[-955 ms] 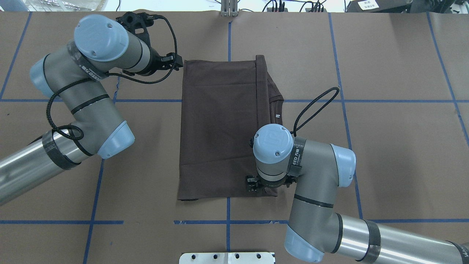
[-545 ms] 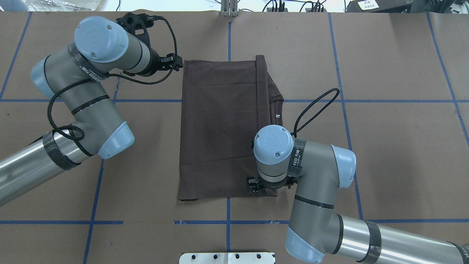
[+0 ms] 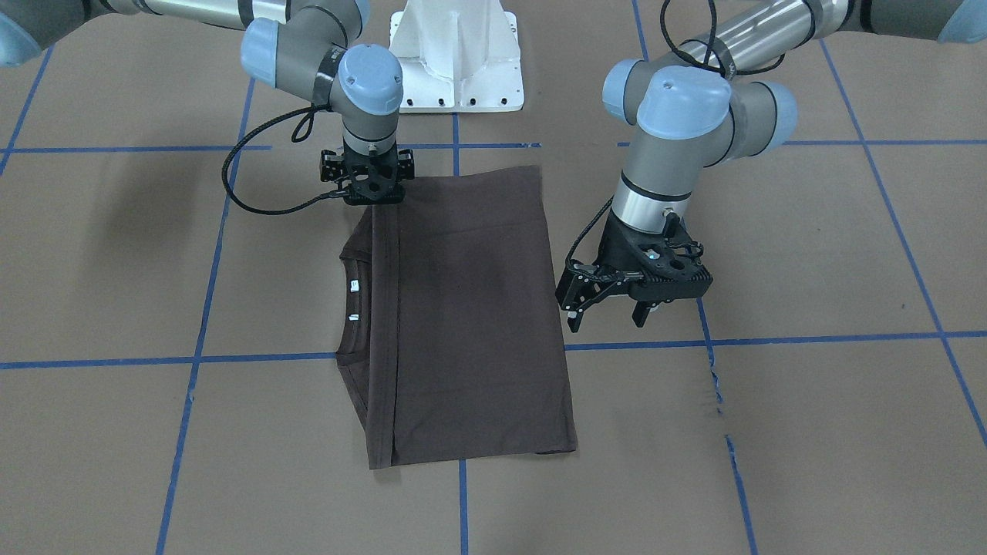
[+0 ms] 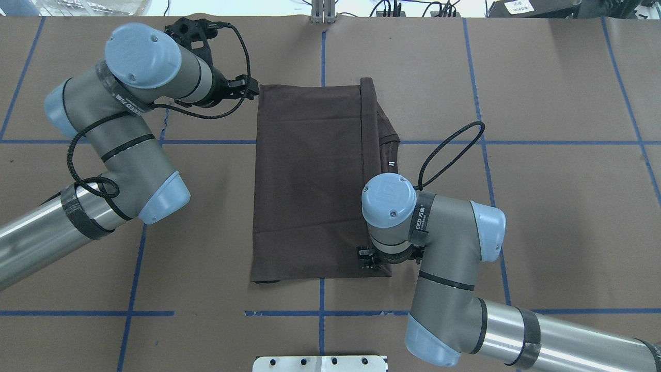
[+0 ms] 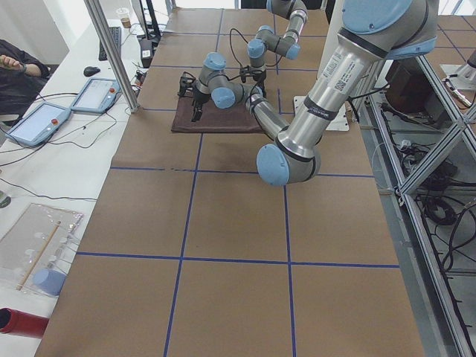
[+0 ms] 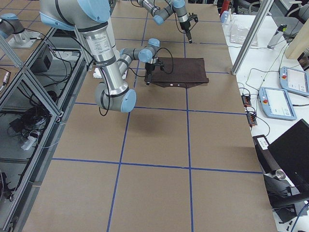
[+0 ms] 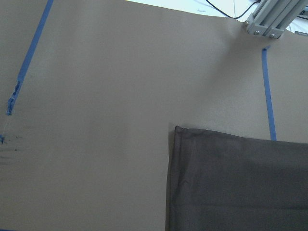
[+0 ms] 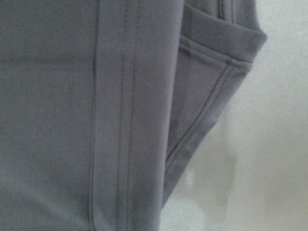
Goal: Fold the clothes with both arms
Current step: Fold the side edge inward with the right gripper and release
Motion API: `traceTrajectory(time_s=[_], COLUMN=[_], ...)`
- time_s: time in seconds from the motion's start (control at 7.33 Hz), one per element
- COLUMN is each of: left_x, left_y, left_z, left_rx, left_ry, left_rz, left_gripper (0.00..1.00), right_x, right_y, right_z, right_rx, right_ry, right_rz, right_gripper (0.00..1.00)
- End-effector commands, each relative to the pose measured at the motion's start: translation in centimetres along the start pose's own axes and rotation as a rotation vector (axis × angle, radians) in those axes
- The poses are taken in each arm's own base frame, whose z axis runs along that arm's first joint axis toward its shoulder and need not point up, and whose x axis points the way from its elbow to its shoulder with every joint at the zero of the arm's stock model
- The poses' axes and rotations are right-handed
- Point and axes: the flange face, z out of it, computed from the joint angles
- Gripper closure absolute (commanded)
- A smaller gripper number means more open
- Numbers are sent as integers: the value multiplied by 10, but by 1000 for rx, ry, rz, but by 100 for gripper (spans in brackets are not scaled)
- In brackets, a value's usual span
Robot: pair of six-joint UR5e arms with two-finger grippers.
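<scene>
Dark brown short-sleeved T-shirt (image 4: 310, 175) lies flat in the middle of the big bench (image 4: 542, 206). The bench is covered in brown paper with blue tape lines. The shirt is folded into a long box shape.

The grey metal left arm (image 4: 119, 129) with light-blue caps reaches in from the bench's left side. The grey right arm (image 4: 449, 243) bends in from the right side.

The black left gripper (image 3: 605, 316) hangs just beside the shirt corner nearer the far edge of the bench. Its two fingers are spread apart and hold nothing. The black right gripper (image 3: 368, 193) points down onto the shirt corner nearer the robot's edge. I cannot tell if it is pinching the cloth.

The round ribbed collar (image 3: 351, 254) pokes out from under the fold on the robot's right. Two tiny white labels (image 3: 353, 287) show inside it.
</scene>
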Motion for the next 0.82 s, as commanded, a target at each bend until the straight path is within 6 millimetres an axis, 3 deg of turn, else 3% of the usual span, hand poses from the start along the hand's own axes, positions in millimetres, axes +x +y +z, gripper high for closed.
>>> traceTrajectory(time_s=[0.0, 0.41, 0.68], left_x=[1, 2, 2], left_y=[1, 2, 3], left_z=[0, 0, 0], left_rx=[-1, -3, -4], left_ry=[2, 2, 1], left_rz=[-1, 2, 4], left_gripper=[0, 0, 0], right_x=[15, 56, 57], right_y=[-13, -2, 7], right_z=[-10, 2, -26], right_rx=[3, -2, 29], right_ry=[21, 42, -8], right_rz=[34, 33, 15], right_gripper=[0, 0, 0])
